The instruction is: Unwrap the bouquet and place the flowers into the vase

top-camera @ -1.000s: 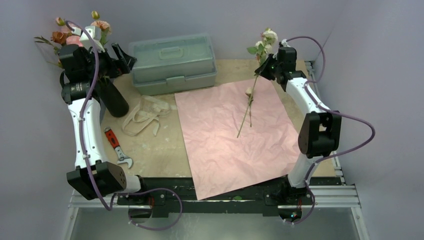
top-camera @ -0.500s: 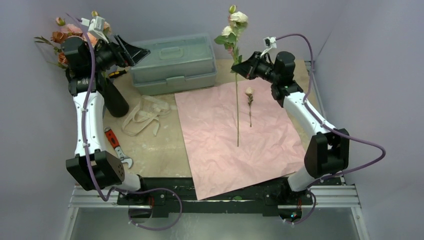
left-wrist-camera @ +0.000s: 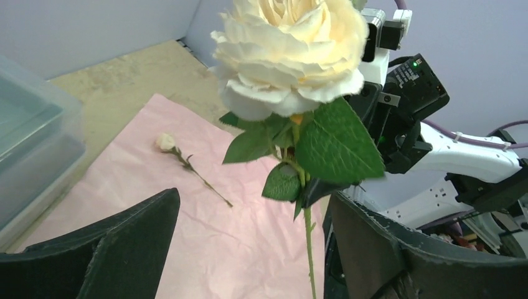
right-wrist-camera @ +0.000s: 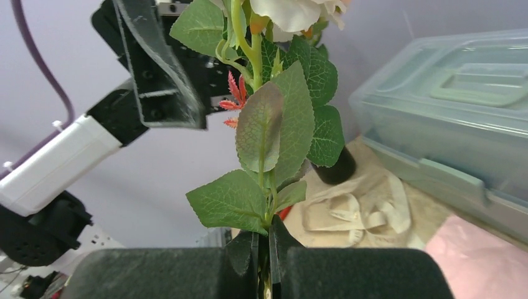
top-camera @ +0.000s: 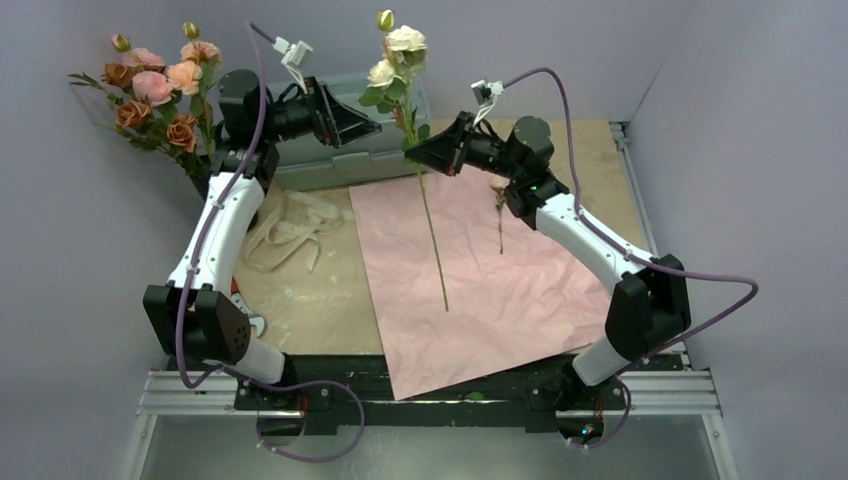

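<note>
Right tool is clamped shut on the long green stem of a white artificial rose, just under its lowest leaves. The stem stands nearly upright, blooms at the top and its lower end hanging over the crinkled pink sheet of paper that lies spread on the surface. The left tool points at the rose from the left with its jaws wide apart and nothing in them. In the left wrist view the leaves and stem show in the gap between its fingers, touching neither. A bunch of pink, peach and orange-brown roses stands at the far left; the matte black tube vase under them is mostly hidden behind the left arm in the top view. A small pale rosebud on a short stem lies on the far part of the paper. A pale green plastic toolbox sits behind both tools, and loose beige ribbon lies left of the paper
</note>
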